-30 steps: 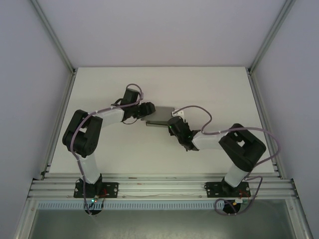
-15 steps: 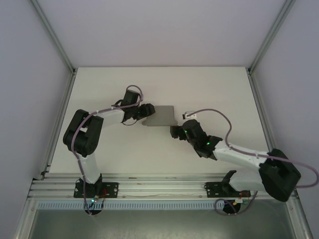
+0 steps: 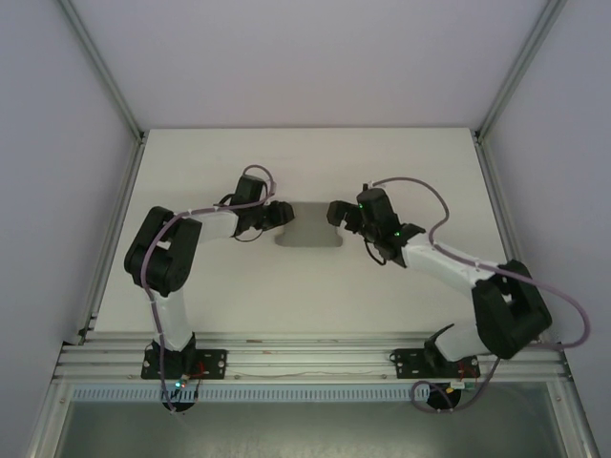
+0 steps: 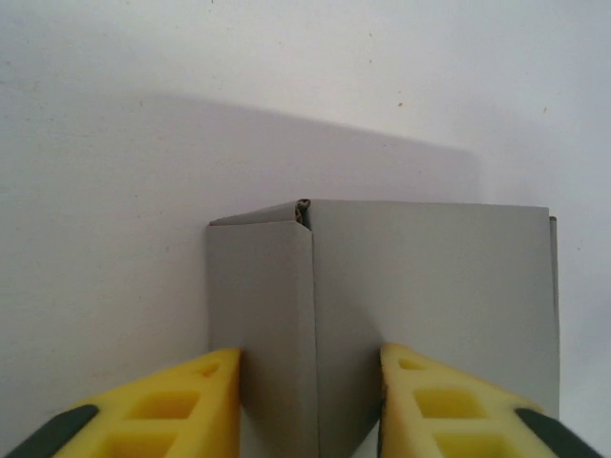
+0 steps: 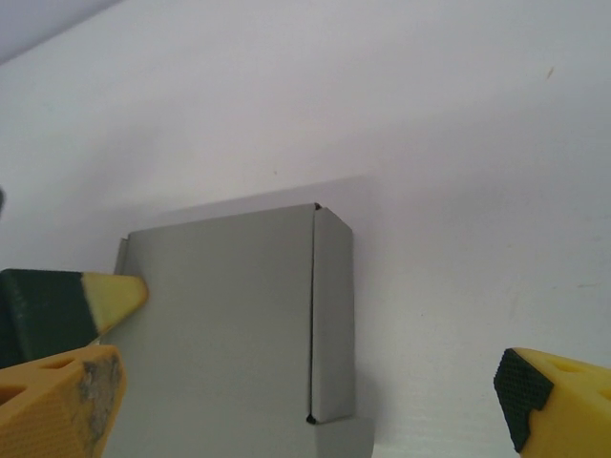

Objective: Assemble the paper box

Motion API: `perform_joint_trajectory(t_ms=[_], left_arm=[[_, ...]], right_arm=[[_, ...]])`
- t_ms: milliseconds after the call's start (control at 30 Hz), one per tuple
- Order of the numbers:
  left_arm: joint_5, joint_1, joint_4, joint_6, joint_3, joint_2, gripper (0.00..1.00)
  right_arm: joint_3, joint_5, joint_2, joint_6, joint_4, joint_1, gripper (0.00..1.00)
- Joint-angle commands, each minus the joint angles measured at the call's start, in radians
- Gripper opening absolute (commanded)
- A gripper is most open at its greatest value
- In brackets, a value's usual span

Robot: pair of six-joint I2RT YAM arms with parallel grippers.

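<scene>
Item: paper box (image 3: 313, 227), plain grey card, folded up, lying on the white desk (image 3: 210, 172) near its middle, between my two arms.

Left tool (image 3: 284, 218): at the box's left end. Its wrist view (image 4: 310, 355) shows the yellow fingers pressed to the card (image 4: 430, 305) on either side of a folded corner edge, clamped on it.

Right tool (image 3: 336, 212): at the box's right end, spread wide (image 5: 305, 382). One finger is beside an edge of the box (image 5: 229, 324), the other well apart over bare desk; I grip nothing here.

matt card paper box (image 4: 430, 286), matt table (image 4: 115, 143)
</scene>
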Motion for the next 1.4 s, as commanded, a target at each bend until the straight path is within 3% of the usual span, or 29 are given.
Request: perform_joint_trajectory(t_ms=[0, 233, 567, 700, 867, 1067, 1133, 1200, 1333, 1367], left_arm=[[0.012, 0.023, -0.012, -0.001, -0.058, 0.052, 0.31], [0.097, 0.069, 0.125, -0.039, -0.140, 0.047, 0.18], [0.140, 0.091, 0.185, -0.063, -0.166, 0.058, 0.16], [0.138, 0.090, 0.177, -0.043, -0.160, 0.056, 0.17], [0.182, 0.090, 0.218, -0.045, -0.154, 0.051, 0.22], [0.174, 0.089, 0.213, -0.025, -0.138, 0.030, 0.23], [0.185, 0.089, 0.206, -0.005, -0.130, 0.023, 0.29], [0.192, 0.088, 0.212, 0.017, -0.123, 0.008, 0.43], [0.180, 0.086, 0.200, 0.115, -0.095, -0.096, 0.99], [0.166, 0.084, 0.197, 0.160, -0.093, -0.137, 1.00]], right_arm=[[0.042, -0.161, 0.065, 0.073, -0.019, -0.041, 1.00], [0.151, -0.365, 0.238, 0.068, -0.032, -0.064, 1.00], [0.199, -0.556, 0.369, 0.137, 0.024, -0.094, 0.96], [0.198, -0.664, 0.405, 0.182, 0.147, -0.100, 0.88], [0.159, -0.773, 0.428, 0.300, 0.368, -0.122, 0.70], [0.121, -0.774, 0.372, 0.269, 0.379, -0.125, 0.54], [0.117, -0.759, 0.354, 0.253, 0.348, -0.124, 0.49], [0.114, -0.741, 0.336, 0.238, 0.312, -0.125, 0.47], [0.100, -0.697, 0.284, 0.253, 0.262, -0.130, 0.45], [0.092, -0.681, 0.266, 0.274, 0.255, -0.133, 0.45]])
